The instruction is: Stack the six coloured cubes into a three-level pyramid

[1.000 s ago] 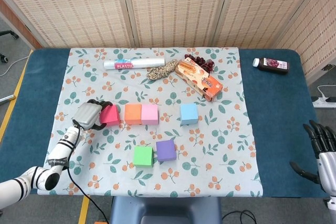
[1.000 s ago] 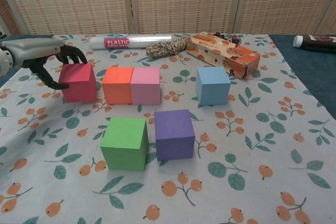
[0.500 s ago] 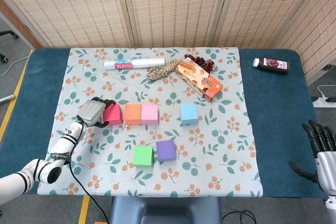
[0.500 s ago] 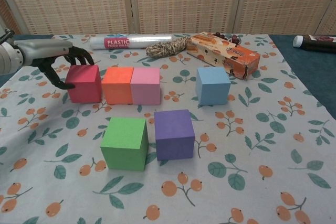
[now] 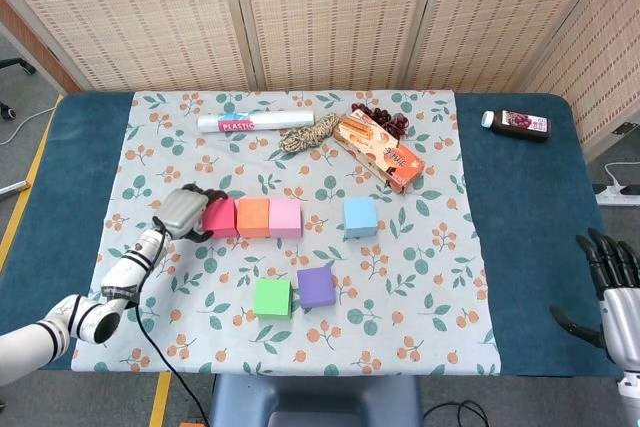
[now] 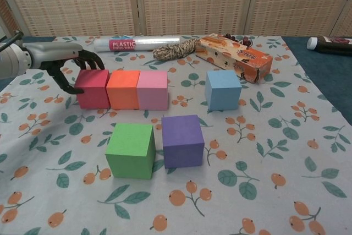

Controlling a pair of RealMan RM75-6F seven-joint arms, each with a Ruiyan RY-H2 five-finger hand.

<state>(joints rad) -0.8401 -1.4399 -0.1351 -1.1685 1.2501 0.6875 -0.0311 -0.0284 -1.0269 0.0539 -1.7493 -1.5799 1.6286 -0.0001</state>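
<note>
The left hand (image 6: 69, 70) cups its curled fingers against the red cube (image 6: 93, 88), which touches the orange cube (image 6: 124, 88) beside the pink cube (image 6: 152, 89), while the right hand (image 5: 612, 282) hangs empty, fingers spread.

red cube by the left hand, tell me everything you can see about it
The red cube is a plain, matte block with crisp edges, foam-like by its look, sitting flat and upright on the floral cloth. It is the left end of a row of three: its right face meets the orange cube, with the pink cube beyond. The left hand is at its outer side, dark fingers curled over the top back edge. Nothing is stacked on it.
</note>
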